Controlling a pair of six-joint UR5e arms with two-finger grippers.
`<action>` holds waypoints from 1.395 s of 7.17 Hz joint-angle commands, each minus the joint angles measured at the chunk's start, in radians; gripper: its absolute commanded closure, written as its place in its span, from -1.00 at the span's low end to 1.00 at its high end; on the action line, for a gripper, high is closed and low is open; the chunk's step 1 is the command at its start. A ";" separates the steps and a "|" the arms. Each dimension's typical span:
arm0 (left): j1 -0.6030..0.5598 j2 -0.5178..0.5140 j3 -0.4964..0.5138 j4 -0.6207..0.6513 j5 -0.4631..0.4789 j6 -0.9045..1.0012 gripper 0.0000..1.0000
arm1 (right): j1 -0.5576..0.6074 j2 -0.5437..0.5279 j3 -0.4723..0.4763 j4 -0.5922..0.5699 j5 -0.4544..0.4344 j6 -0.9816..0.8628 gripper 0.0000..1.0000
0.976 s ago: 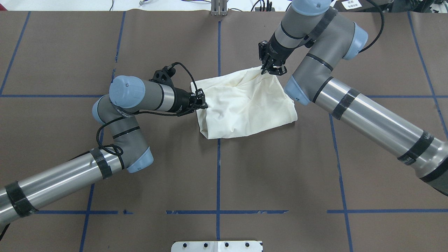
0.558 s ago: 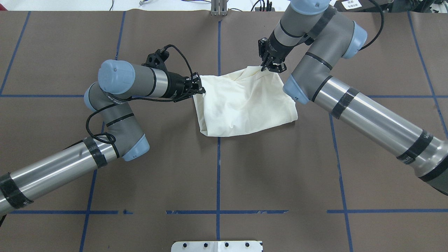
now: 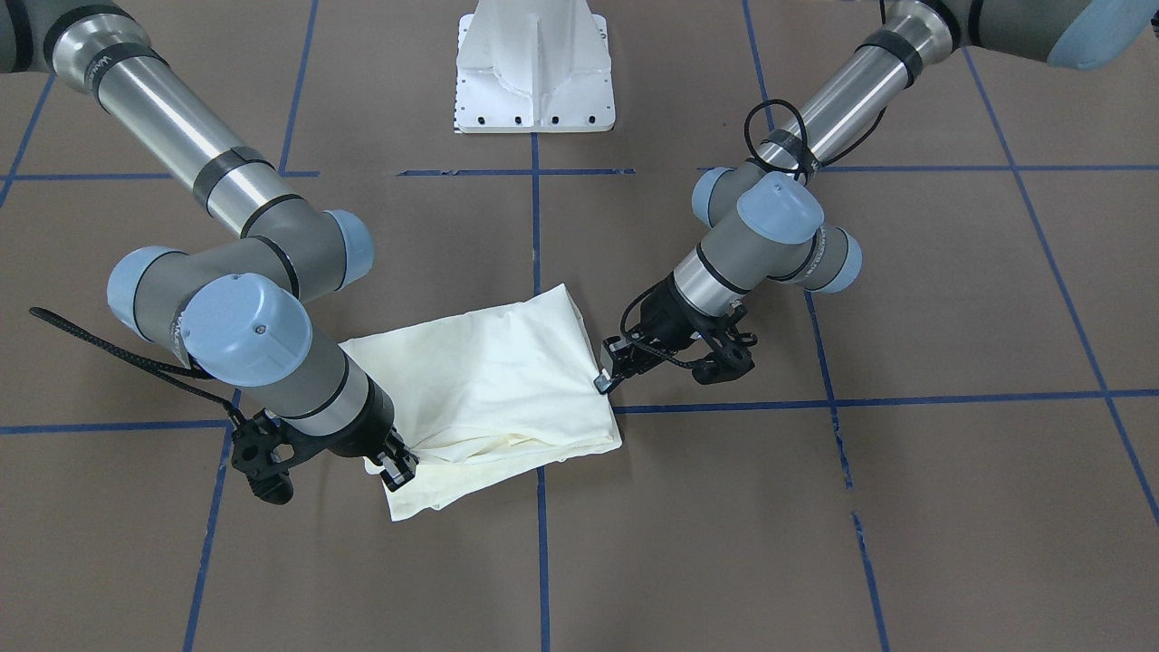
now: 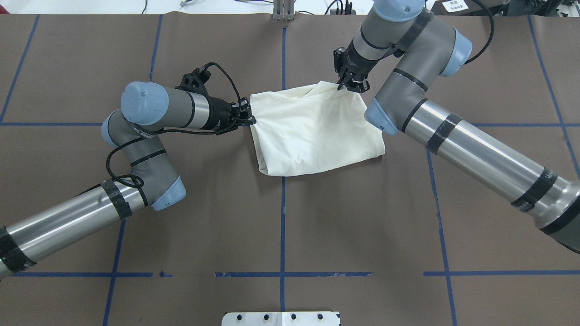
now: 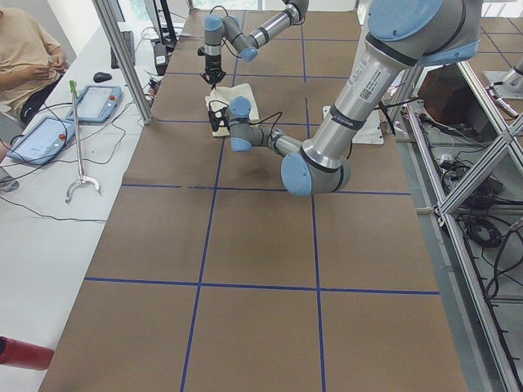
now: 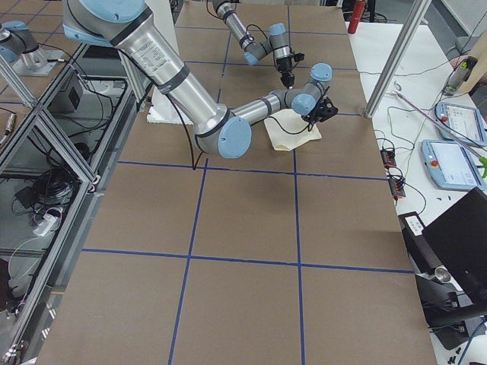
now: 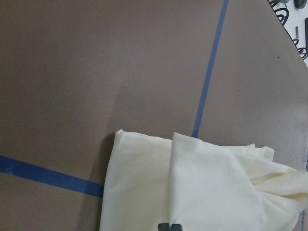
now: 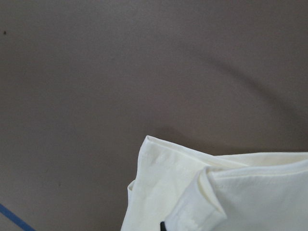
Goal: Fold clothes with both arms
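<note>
The clothes are one cream shirt (image 4: 312,136), folded into a rough rectangle with its plain side up, lying near the middle of the brown table. My left gripper (image 4: 248,117) is shut on the shirt's far left corner. My right gripper (image 4: 346,86) is shut on its far right corner, which is slightly lifted. In the front-facing view the shirt (image 3: 489,380) stretches between the left gripper (image 3: 605,380) and the right gripper (image 3: 398,471). The left wrist view shows layered cloth (image 7: 202,192) at my closed fingertips (image 7: 164,226). The right wrist view shows a hemmed fold (image 8: 240,192).
Blue tape lines (image 4: 282,203) cross the table in a grid. The white pedestal base (image 3: 534,81) stands at the robot's edge. A side table with tablets (image 5: 45,135) and a seated person (image 5: 24,57) runs along the far edge, beyond metal posts (image 5: 122,57).
The left gripper moved toward the table's far side and outward to the left, drawing the shirt's far edge taut. The cloth lies flatter, with fewer wrinkles.
</note>
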 commanded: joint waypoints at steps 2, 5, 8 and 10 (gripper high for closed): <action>0.002 -0.004 0.028 -0.002 0.003 0.000 1.00 | -0.004 0.041 -0.070 0.020 -0.008 -0.006 -0.49; -0.005 -0.004 0.023 -0.002 0.001 0.009 0.01 | 0.014 0.040 -0.103 0.073 -0.023 -0.131 -1.00; -0.144 0.055 -0.080 0.003 -0.176 0.017 0.01 | 0.137 -0.065 -0.011 0.067 0.078 -0.309 -1.00; -0.300 0.207 -0.170 0.006 -0.331 0.317 0.01 | 0.242 -0.237 0.095 0.064 0.134 -0.576 -1.00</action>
